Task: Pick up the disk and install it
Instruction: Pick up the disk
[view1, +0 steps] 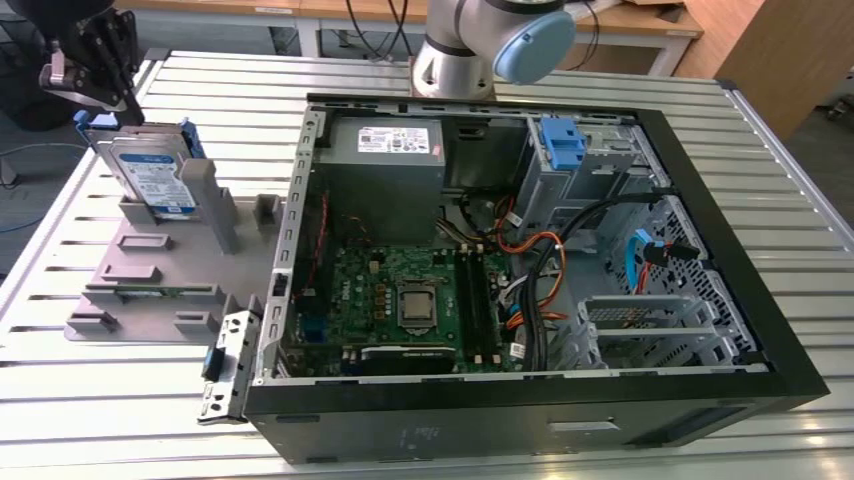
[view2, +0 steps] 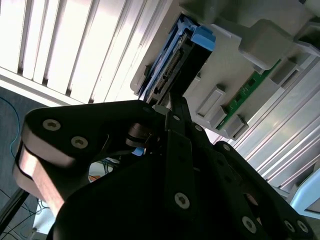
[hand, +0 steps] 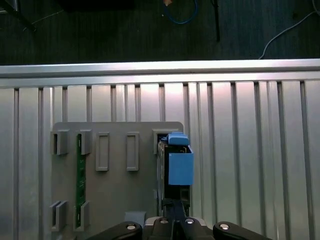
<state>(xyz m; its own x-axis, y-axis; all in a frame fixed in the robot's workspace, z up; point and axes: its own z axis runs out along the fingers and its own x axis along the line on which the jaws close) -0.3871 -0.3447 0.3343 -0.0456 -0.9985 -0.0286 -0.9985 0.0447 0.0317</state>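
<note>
End effector (view1: 127, 110) hangs at the upper end of the disk (view1: 150, 178); its fingers are together. The disk stands on edge in a grey holder (view1: 167, 262) on the slatted surface (view1: 107, 400), beside the open computer case (view1: 767, 330).

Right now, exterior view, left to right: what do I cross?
disk → grey power supply → upright blue latch → case's black side wall

Second wrist view: gripper (view2: 172, 105) dark in foreground, tip at the disk (view2: 170, 67) edge, contact unclear. Disk stands edge-on in grey holder (view2: 235, 55). Green board (view2: 246, 91) slotted nearby. Slatted table (view2: 75, 45) behind.
</note>
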